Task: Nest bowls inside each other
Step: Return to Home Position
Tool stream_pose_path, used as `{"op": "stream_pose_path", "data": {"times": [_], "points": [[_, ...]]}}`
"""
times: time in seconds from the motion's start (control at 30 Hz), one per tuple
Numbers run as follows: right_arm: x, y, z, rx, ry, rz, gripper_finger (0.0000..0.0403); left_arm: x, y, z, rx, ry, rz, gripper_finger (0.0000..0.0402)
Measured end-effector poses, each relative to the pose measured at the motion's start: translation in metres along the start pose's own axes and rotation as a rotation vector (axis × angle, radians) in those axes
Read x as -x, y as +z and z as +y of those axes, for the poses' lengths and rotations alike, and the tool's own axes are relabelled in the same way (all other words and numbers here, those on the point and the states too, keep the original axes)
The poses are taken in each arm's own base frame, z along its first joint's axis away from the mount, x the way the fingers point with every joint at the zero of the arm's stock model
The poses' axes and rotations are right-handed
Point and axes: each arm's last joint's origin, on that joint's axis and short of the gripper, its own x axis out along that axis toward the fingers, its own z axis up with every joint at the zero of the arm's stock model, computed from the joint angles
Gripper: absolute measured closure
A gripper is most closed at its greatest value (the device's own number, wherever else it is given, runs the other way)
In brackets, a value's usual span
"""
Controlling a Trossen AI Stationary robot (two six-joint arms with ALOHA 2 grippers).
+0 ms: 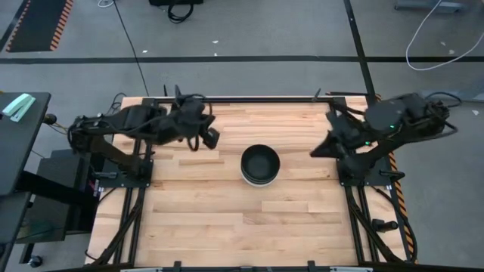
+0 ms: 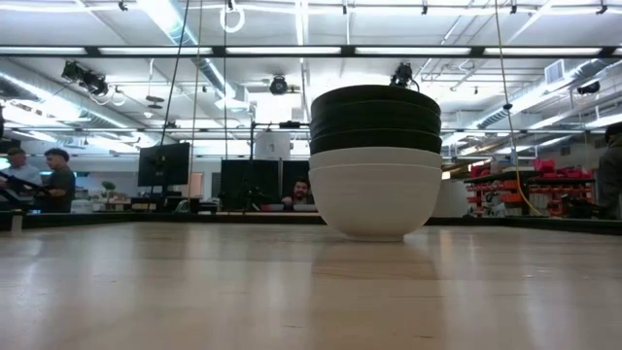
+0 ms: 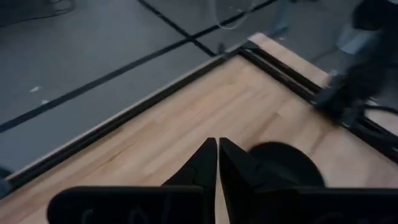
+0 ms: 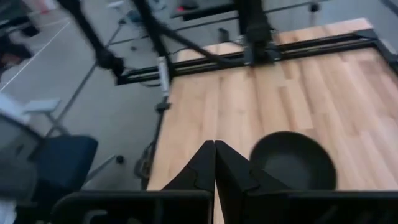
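1. The stack (image 1: pixel 260 164) stands upright near the middle of the table (image 1: pixel 197 219). It is three black bowls (image 2: pixel 374 112) nested on two white bowls (image 2: pixel 374 199), and you have no loose bowl in sight.
2. Your left gripper (image 1: pixel 212 139) hangs left of the stack and a little toward the table's far edge, clear of it. The left wrist view shows its fingers pressed together on nothing.
3. Your right gripper (image 1: pixel 315 153) hangs right of the stack, also slightly to the far side and clear of it. Its fingers are likewise clenched and empty.
4. The relation that matters is that the stack lies between your two grippers, and each is about equally near. The bowls are round, so the only axis is the upright one.
5. The nesting looks complete, so what's left is the retreat. Draw each arm outward to its own side, away from the stack, so neither sweeps across it.
6. A five-bowl pile would likely shift or tip if you clipped it.
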Motion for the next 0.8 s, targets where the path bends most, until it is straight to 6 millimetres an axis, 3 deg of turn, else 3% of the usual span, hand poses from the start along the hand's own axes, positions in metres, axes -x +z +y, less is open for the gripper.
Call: {"op": "stream_pose_path", "data": {"times": [0.37, 0.6, 0.8], "points": [[0.009, -0.014, 0.013, -0.043, 0.076, 0.087, 0.0386, 0.028, -0.021, -0.024, -0.098, -0.165, 0.049, 0.0375], [0.013, -0.008, 0.031, 0.008, 0.153, -0.032, 0.0387, 0.049, -0.033, -0.041, -0.077, -0.186, -0.049, 0.0383], [0.010, -0.015, 0.055, 0.073, 0.235, -0.148, 0.0386, 0.074, -0.061, -0.069, -0.134, -0.179, -0.173, 0.0376]]}}
